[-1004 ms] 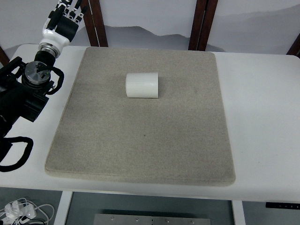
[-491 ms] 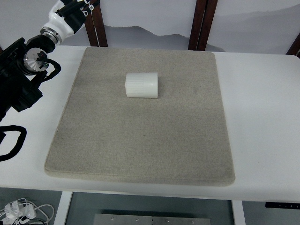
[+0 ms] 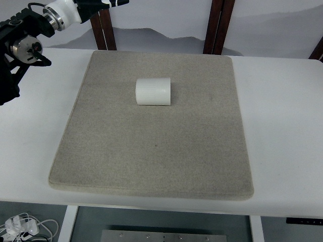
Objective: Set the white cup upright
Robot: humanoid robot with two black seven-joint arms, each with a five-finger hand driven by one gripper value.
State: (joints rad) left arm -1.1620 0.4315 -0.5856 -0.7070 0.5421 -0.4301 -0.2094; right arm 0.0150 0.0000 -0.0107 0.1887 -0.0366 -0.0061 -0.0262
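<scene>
A white ribbed cup (image 3: 154, 91) lies on its side on the grey mat (image 3: 151, 151), in the mat's far half, with its axis running left to right. My left arm comes in at the top left corner. Its hand (image 3: 108, 3) is cut by the picture's top edge, well behind and to the left of the cup. The fingers that show stretch out to the right and hold nothing. The right arm is out of view.
The mat covers the middle of the white table (image 3: 282, 126). Dark wooden posts (image 3: 218, 25) stand behind the table's far edge. The black forearm and its joints (image 3: 20, 50) hang over the table's far left corner.
The left arm has risen and swung back toward the far left corner, and the hand has turned to point right at the top edge. The cup has not moved.
</scene>
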